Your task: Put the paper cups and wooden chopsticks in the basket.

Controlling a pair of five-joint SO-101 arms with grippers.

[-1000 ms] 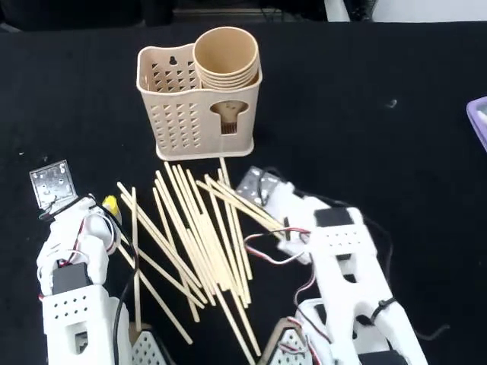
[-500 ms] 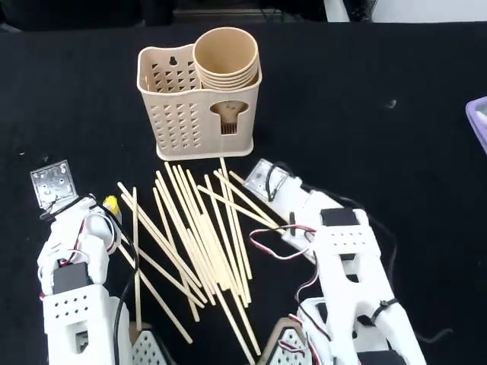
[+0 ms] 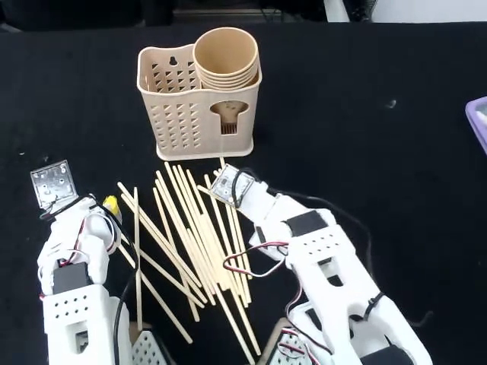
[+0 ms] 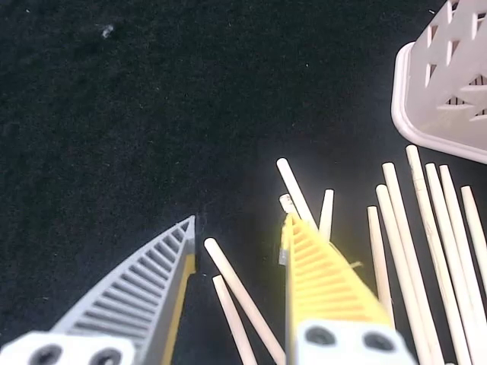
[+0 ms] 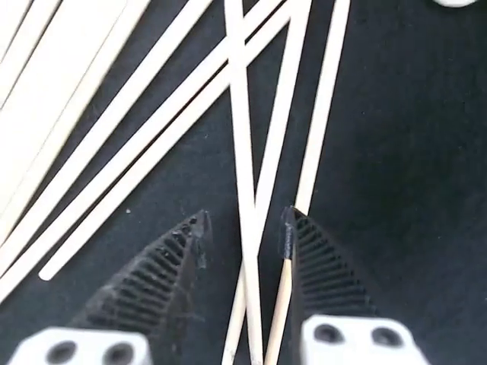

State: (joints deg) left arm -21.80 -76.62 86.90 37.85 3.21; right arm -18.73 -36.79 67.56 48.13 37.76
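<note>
The right gripper [image 5: 244,220] is positioned, fingers apart, astride the chopsticks [image 5: 240,137], evidently for grasping; the left gripper [image 4: 240,222] is likewise spread.

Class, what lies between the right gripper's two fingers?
Several wooden chopsticks on the black table pass between the fingers of the right gripper, as the right wrist view shows.
</note>
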